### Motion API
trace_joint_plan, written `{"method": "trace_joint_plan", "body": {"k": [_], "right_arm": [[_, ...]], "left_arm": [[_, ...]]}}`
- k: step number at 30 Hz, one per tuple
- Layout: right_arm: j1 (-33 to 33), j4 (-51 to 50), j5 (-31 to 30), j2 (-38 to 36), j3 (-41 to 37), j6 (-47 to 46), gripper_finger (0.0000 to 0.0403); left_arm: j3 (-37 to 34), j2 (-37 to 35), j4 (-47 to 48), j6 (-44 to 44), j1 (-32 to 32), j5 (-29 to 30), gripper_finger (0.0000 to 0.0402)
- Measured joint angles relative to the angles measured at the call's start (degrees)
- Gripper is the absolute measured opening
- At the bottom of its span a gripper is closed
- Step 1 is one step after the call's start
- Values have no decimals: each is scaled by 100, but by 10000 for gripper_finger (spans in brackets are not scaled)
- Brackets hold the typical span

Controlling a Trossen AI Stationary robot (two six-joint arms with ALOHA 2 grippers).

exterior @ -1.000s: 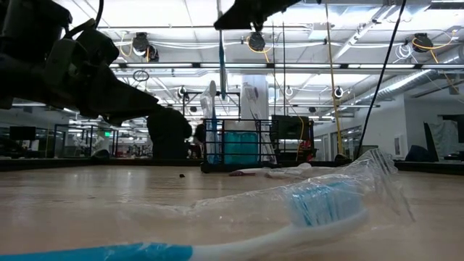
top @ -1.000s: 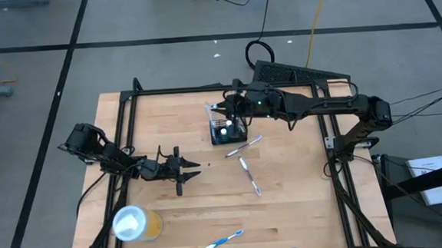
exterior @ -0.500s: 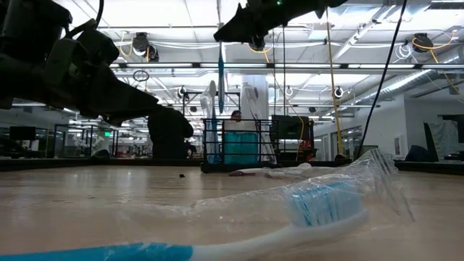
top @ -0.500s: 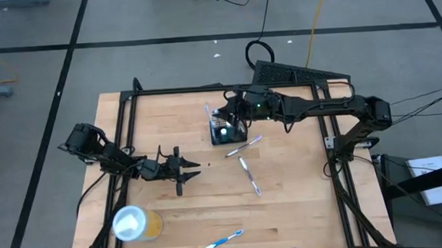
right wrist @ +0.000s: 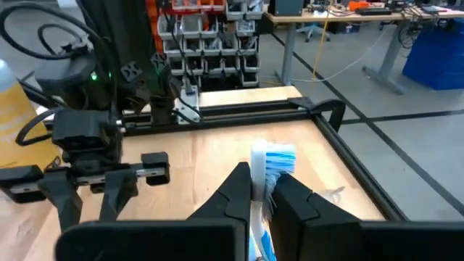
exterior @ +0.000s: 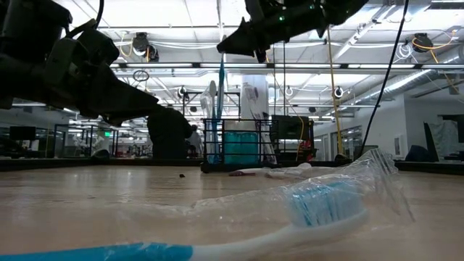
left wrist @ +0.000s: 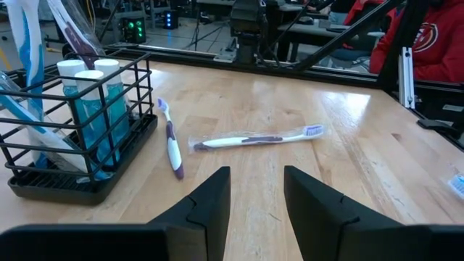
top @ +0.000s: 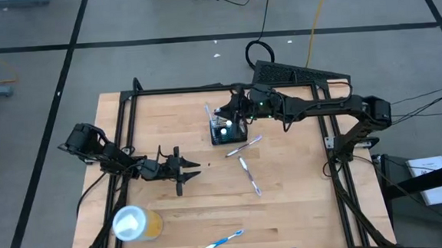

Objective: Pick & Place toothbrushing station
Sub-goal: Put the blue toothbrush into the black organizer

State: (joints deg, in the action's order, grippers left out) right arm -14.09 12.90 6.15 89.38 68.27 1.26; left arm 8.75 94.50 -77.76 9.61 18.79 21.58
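Yellow cup (top: 137, 224): lower left of the high view, standing on the tabletop (top: 303, 203), white lid facing the camera.
Left hand (top: 195, 168): left of centre in the high view, low over the wood, fingers (left wrist: 210, 206) parted with only bare board between them.
Blue toothbrush (top: 220, 240): bottom centre of the high view, lying near the tabletop's front edge, in a clear wrapper.
Toothbrushing station (top: 225, 131): upper centre of the high view, black wire holder standing on the tabletop, holding teal bottles (left wrist: 93, 109) with white caps.
Right hand (top: 222, 115): just above the station, pinched tight on a blue-and-white toothbrush (right wrist: 267, 174), which hangs upright over the holder in the low view.
Loose toothbrushes: two lie right of the station, a purple one (top: 244, 145) and a wrapped one (top: 249, 175).
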Motion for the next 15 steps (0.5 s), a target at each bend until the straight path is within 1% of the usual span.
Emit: {"method": "trace_joint_plan", "body": {"k": [4,9,12,15], "right_arm": [[-115,309,25,0,-292,-70,14],[-264,606,253,0,-554,-217,14],[-320,629,470,158,-575,-232,14],[-325,698,498,377,-575,-210,14]], "left_arm": [[2,0,0,2,0,0,131],[2,0,0,2,0,0,131],[2,0,-2,2,4,60,131],[2,0,-2,-5,0,105,131]]}}
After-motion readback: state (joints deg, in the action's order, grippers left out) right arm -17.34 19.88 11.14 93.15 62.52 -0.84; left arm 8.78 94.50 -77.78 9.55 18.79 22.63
